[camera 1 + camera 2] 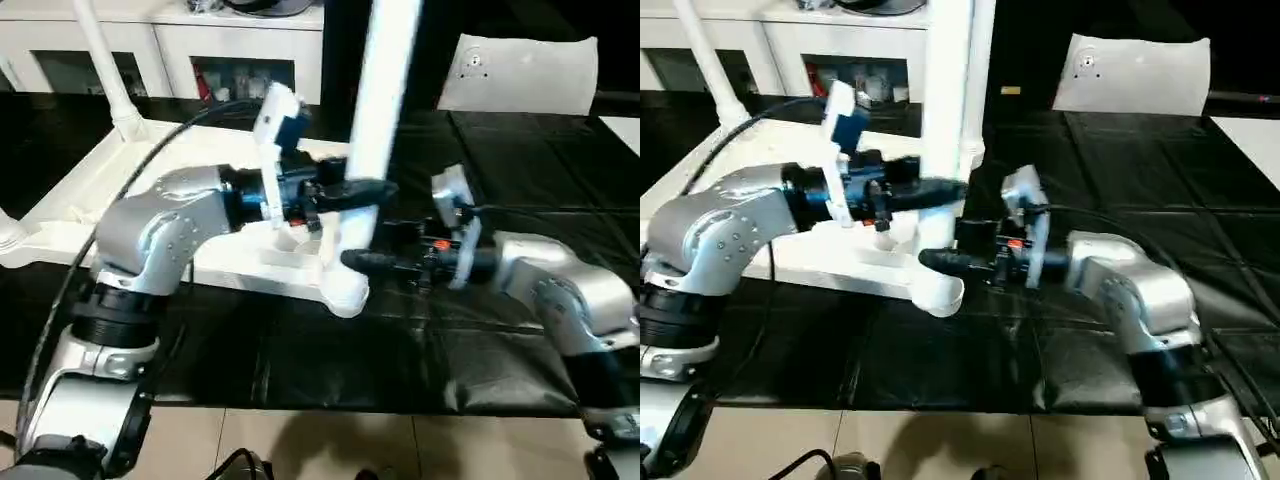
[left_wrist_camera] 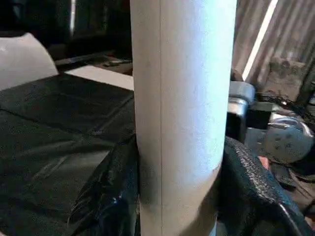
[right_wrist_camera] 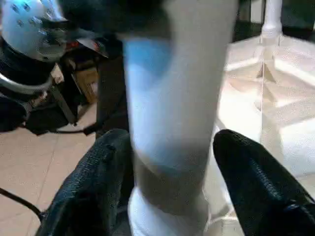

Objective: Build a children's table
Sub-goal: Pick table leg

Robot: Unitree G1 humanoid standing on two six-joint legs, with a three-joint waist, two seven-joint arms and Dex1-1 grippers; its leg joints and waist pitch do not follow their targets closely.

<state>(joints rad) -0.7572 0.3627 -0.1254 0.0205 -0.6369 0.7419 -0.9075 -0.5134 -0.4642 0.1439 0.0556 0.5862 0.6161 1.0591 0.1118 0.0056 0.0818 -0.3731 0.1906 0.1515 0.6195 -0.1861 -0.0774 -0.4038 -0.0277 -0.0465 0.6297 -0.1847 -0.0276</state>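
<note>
Desk [image 1: 520, 200]: black-covered, carried upturned white tabletop [image 1: 90, 190].
Left claw [image 2: 179, 196]: clamped on upright leg [image 1: 385, 90].
Right claw [image 3: 170, 191]: fingers straddled leg base, grip uncertain.

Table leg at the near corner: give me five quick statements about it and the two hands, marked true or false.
1. The leg stands upright in the tabletop's near corner socket. True.
2. The left hand is clamped on that leg. True.
3. The right hand is shut tight on the leg. False: there is a gap between its fingers and the leg.
4. The tabletop lies flat side up. False: its ribbed underside faces up.
5. No other leg is fitted. False: another leg stands at the far left corner.
</note>
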